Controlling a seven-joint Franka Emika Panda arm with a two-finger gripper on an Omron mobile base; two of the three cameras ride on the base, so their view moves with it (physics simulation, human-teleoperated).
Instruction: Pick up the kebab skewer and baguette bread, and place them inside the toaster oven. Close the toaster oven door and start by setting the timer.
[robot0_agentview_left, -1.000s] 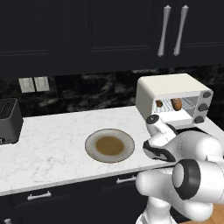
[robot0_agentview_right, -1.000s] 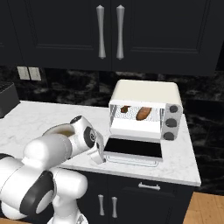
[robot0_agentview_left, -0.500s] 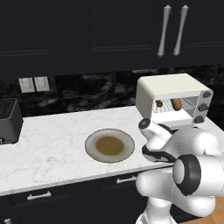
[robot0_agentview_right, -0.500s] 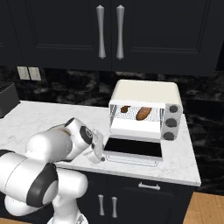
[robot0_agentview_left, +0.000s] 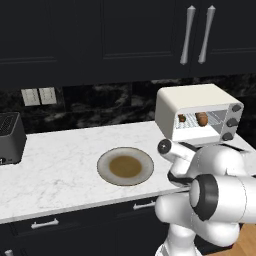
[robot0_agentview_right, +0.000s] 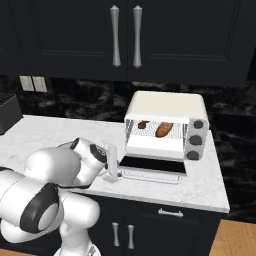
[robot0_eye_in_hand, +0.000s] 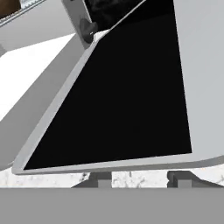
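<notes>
Loaf (robot0_agentview_right: 164, 129) and skewer (robot0_agentview_right: 143, 124) on oven (robot0_agentview_right: 165, 107) rack; jaws, narrowed from a moment ago, hover at the lowered door (robot0_agentview_right: 152, 163) edge, grip unclear; closing step next.

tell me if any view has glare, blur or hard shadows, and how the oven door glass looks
Left base view: even, flat lighting, no glare, toaster oven interior sharp. Right base view: crisp, the toaster oven door lies open, its glass plain black without reflection. Hand view: door glass fills it as a flat black panel, edges slightly soft, gripper tips dim at the bottom, no cast shadows.
</notes>
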